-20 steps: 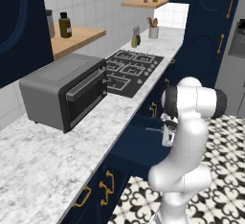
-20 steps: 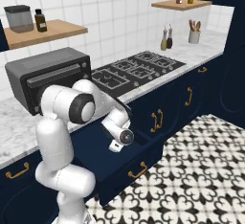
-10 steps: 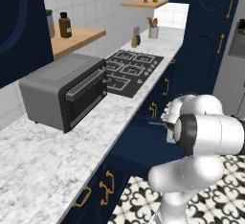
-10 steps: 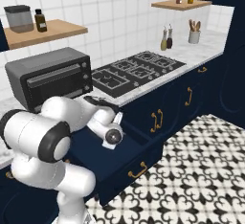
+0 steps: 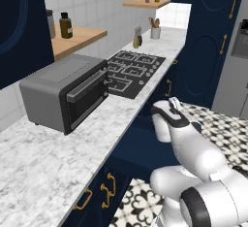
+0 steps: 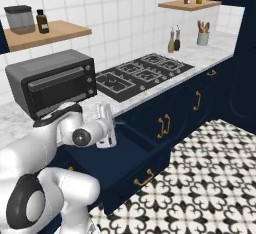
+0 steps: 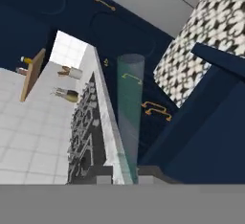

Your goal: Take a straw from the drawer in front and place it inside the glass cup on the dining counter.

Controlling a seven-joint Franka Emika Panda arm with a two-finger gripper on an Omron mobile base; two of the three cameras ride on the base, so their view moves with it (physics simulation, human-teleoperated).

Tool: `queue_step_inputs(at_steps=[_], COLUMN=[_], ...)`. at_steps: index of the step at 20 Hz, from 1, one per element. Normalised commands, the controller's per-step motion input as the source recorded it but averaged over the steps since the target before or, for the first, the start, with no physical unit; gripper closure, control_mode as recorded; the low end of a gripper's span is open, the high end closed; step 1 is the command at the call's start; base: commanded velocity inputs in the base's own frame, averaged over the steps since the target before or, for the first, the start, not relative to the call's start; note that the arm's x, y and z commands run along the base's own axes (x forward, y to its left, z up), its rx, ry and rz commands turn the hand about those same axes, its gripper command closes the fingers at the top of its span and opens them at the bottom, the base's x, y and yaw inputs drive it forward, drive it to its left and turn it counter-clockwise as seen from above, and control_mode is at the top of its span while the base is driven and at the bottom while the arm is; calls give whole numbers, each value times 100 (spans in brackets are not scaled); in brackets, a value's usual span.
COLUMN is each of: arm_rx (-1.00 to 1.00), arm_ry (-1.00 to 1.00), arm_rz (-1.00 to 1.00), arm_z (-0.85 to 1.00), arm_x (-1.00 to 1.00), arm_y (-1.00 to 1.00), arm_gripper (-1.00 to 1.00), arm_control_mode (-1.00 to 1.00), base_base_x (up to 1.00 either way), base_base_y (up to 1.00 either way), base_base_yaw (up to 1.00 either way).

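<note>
1. The two-finger gripper (image 6: 111, 123) on the white arm has its jaws drawn close together, pinched on the thin, pale see-through straw (image 7: 129, 117); in the hand view the straw rises straight from between the dark finger tips.
2. In the right base view the straw (image 6: 121, 123) shows as a short pale sliver jutting from the gripper toward the black gas hob (image 6: 142, 71).
3. The gripper hangs above the wide, shallow navy-blue drawer (image 6: 125, 153), which stands pulled out of the cabinet front; its dark inside lies below the hand, apart from it.
4. The front corner of the drawer (image 7: 215, 58), in the hand view, reaches out over the black-and-white patterned floor (image 7: 215, 17).
5. Just beside the gripper runs the white-grey marble worktop (image 6: 145, 95) edge, with the grey toaster oven (image 6: 50, 80) behind the arm.
6. In the left base view the gripper (image 5: 173, 105) sits between the marble worktop (image 5: 63, 163) edge and the open patterned floor (image 5: 227, 129), with free room on the floor side.
</note>
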Motion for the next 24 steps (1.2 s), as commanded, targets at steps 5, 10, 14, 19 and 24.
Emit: queue_step_inputs(at_steps=[5,10,14,19,24], arm_rx=[-49,-57,-58,-15,-13], arm_ry=[23,50,52,-10,-6], arm_rz=[10,17,23,12,9], arm_z=[100,72,84,100,100], arm_x=[-73,-51,-39,-14,-14], arm_y=[0,0,0,0,-4], arm_gripper=[100,100,100,100,100], arm_control_mode=[-100,-100,-100,-100,-100], base_base_x=[0,0,0,0,0], base_base_y=[0,0,0,0,0], base_base_yaw=[0,0,0,0,0])
